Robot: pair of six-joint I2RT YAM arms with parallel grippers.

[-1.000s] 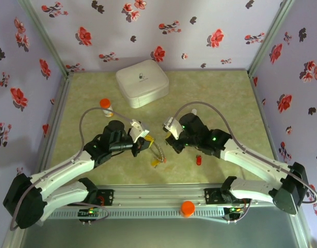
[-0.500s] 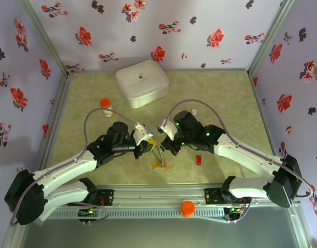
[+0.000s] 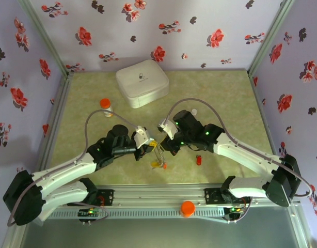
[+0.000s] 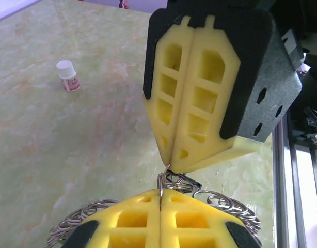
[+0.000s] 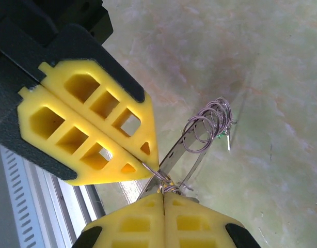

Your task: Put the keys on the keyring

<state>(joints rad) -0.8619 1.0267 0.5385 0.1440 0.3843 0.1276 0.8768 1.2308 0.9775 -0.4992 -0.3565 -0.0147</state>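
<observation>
Both pressed together, left hand [image 3: 151, 146] and right hand [image 3: 165, 146] pinched thin grey metal keyring [image 5: 175, 154] tip to tip; its length ran toward near edge of counter [image 3: 225, 98].

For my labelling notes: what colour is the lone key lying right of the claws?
The lone key is red, clearest in the top external view.

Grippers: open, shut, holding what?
Left gripper: shut on the thin dark grey metal keyring.
Right gripper: shut on the same keyring.

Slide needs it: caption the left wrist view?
Left gripper and right gripper, jaws shut, pinch the keyring tip to tip.
</observation>
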